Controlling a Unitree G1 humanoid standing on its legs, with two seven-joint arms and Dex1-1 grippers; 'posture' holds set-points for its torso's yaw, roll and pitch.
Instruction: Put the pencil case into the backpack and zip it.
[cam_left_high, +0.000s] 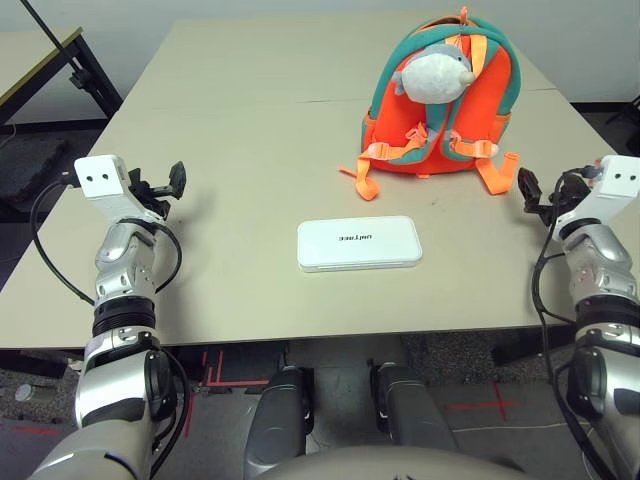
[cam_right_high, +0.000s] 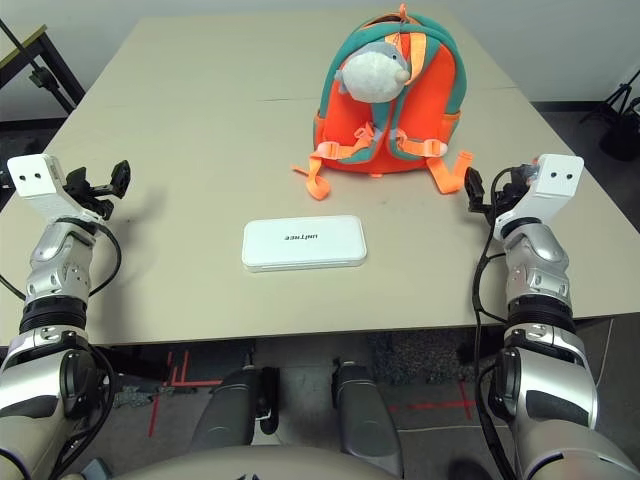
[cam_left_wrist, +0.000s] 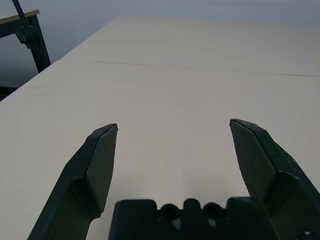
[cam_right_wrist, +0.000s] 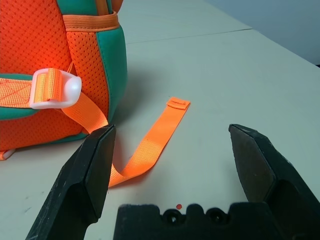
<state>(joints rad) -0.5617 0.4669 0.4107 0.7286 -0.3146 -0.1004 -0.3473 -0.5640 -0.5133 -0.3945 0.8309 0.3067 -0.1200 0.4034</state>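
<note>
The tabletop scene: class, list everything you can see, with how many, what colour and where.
table: 1, beige, under everything listed next
backpack: 1, orange and teal, upright at the right, far side of the case
plush toy: 1, grey and white, on the backpack's upper part
loose strap ends: 2, orange, on the table by the backpack's base
pencil case: 1, white, dark lettering, near the front edge
side table: 1, dark-legged, beyond the left edge
left gripper, right gripper: 2, black, open, empty, at either side
forearms: 2, silver, behind the grippers
</note>
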